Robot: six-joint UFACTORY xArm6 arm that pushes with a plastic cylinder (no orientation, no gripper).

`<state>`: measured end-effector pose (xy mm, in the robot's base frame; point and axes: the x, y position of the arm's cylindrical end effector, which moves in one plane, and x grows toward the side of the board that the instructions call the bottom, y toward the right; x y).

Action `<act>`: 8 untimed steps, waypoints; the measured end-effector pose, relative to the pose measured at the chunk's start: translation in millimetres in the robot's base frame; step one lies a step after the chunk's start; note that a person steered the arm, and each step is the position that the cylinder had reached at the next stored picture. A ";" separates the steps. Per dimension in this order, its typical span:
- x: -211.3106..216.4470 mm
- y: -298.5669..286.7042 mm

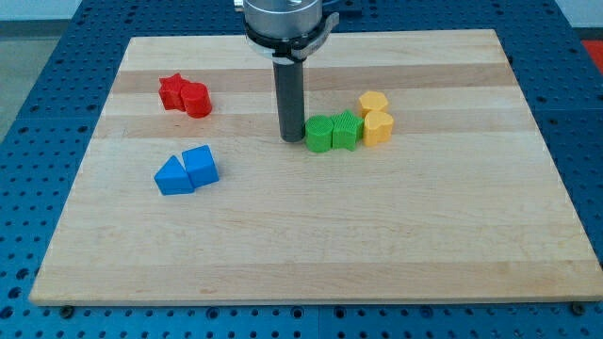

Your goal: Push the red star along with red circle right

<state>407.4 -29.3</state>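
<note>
The red star point(171, 91) lies at the view's upper left of the wooden board point(311, 235). The red circle point(196, 100) touches it on its right. My tip point(291, 138) rests on the board near the middle, well to the right of both red blocks. It stands just left of the green blocks.
Two green blocks point(320, 134) point(347, 130) sit side by side right of my tip. Two yellow blocks point(373, 104) point(378, 127) adjoin them on the right. A blue triangle point(173, 177) and a blue block point(201, 165) lie at the view's left, below the red pair.
</note>
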 end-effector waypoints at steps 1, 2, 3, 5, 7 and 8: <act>0.0 0.9; 1.6 0.9; 23.1 -0.3; 42.4 25.8; 27.4 22.3; 6.5 13.9</act>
<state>413.9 -15.5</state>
